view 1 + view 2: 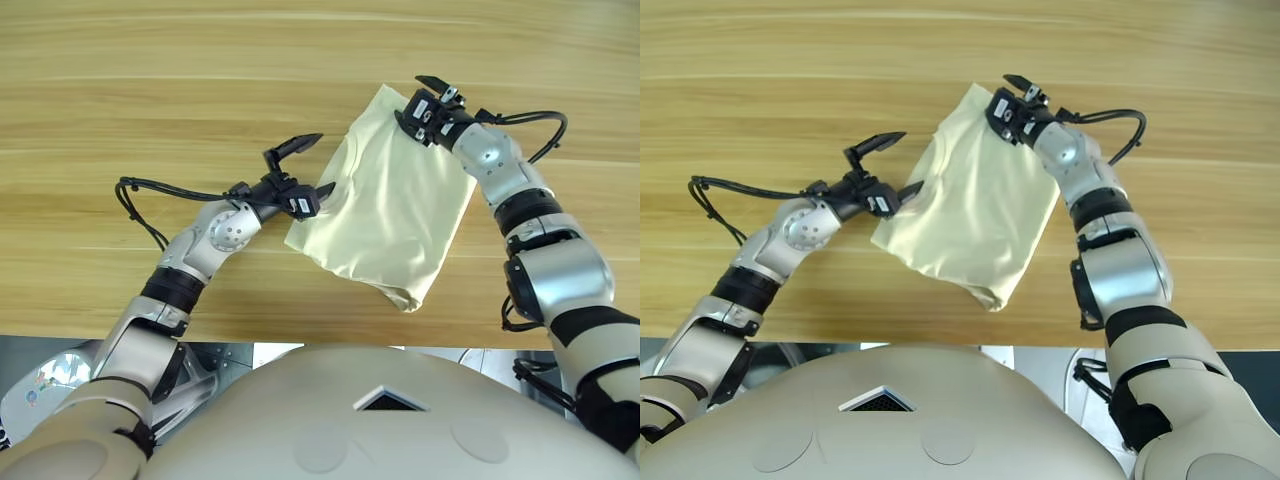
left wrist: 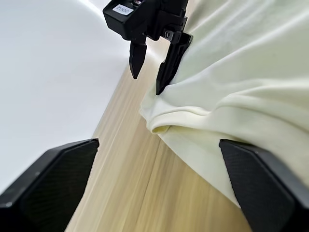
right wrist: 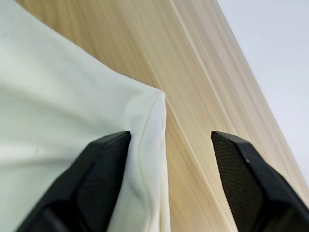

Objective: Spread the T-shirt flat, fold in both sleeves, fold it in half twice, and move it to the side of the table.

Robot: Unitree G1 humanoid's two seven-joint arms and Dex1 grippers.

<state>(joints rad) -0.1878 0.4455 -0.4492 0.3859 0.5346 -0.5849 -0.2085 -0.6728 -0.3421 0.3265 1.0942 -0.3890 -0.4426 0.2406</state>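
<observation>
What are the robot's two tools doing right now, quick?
Left tool: open, holding nothing, beside the T-shirt.
Right tool: open, with the T-shirt's corner between its fingers, not clamped.

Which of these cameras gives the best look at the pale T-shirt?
The left eye view: the whole T-shirt lies folded on the table, with nearly its full outline in sight. The right eye view shows the same. The left wrist view gives a close look at one rumpled edge, the right wrist view at one corner.
</observation>
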